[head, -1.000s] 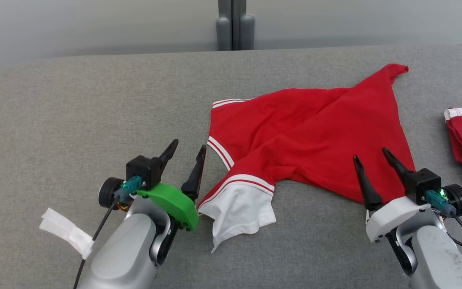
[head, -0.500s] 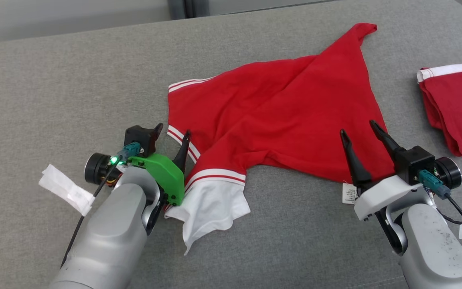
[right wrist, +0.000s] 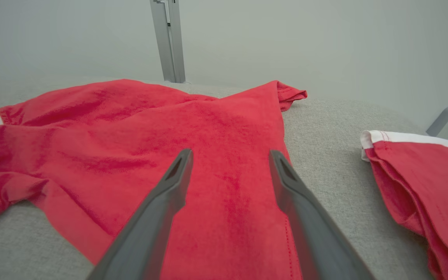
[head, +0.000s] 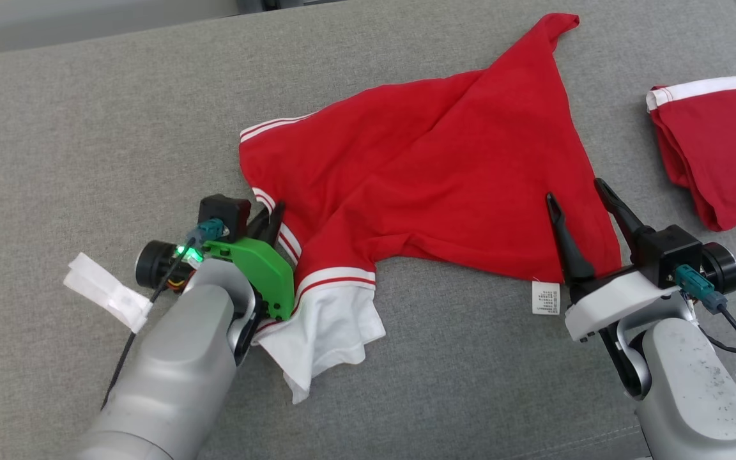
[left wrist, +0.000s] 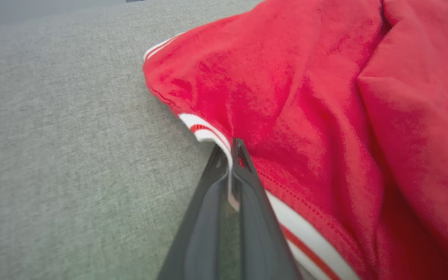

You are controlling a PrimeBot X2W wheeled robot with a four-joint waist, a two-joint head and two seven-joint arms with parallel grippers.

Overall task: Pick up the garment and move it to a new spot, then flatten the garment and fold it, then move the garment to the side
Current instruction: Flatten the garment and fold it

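The garment (head: 444,172) is a red shirt with white-striped cuffs and a white panel, lying crumpled on the grey cushion. My left gripper (head: 272,220) is at its left edge, shut on the white-and-red striped hem. In the left wrist view the two dark fingers (left wrist: 247,182) pinch that striped edge of the garment (left wrist: 317,97) between them. My right gripper (head: 579,191) hovers open over the garment's right lower corner, fingers apart with nothing between them. The right wrist view shows the garment (right wrist: 138,128) spreading beneath the right gripper (right wrist: 230,155).
A second folded red garment (head: 719,140) with a white band lies at the right edge, also in the right wrist view as a folded red garment (right wrist: 422,179). A white tag (head: 545,298) hangs at the shirt's lower hem. White tape (head: 103,291) clings to my left arm's cable.
My left gripper slid onto the striped hem and closed on it. The head camera tilted down and shifted, so the whole scene moved up-left. The right gripper stayed open.
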